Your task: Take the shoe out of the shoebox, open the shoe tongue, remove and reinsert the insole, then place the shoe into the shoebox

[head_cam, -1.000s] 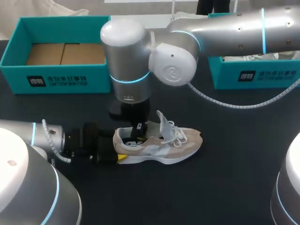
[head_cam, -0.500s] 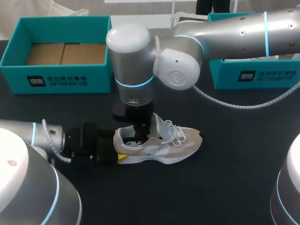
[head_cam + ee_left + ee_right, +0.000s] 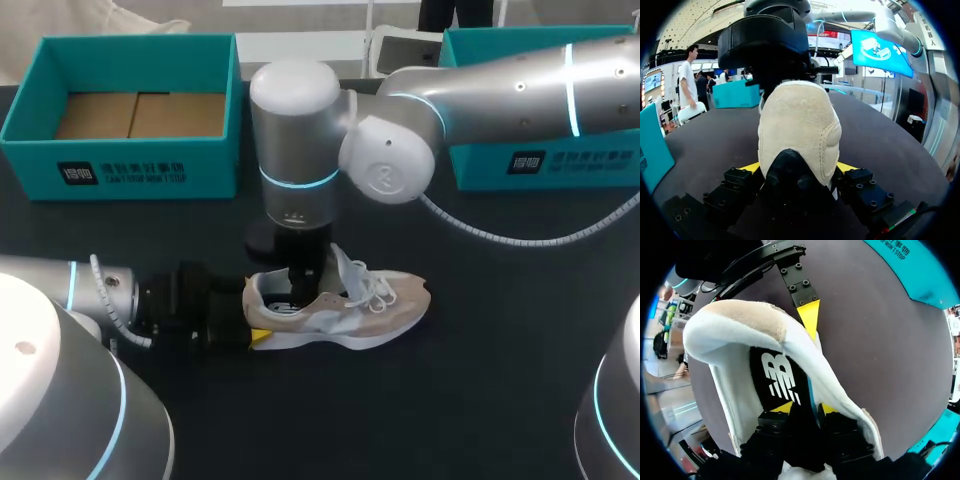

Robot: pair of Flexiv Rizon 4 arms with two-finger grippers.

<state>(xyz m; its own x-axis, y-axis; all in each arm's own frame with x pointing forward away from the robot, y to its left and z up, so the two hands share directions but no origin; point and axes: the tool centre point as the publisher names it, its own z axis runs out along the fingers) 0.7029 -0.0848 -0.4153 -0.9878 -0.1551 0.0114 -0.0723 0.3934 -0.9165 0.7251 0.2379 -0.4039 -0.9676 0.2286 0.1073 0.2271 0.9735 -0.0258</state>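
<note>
Yellow-tipped left gripper [image 3: 798, 167] tight on shoe [image 3: 800, 120]

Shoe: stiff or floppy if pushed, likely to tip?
The shoe sits flat on a wide sole, so tipping seems unlikely. Its raised tongue looks floppy. The heel holds its shape in the left gripper, so likely stiffer there.

A beige-and-white shoe [image 3: 352, 316] with black insole [image 3: 761, 371], a teal shoebox [image 3: 205, 160], a black table [image 3: 500, 400].

matt beige suede-like shoe [image 3: 385, 305] (white cloth inside) on a smooth matt table [image 3: 500, 400].
</note>
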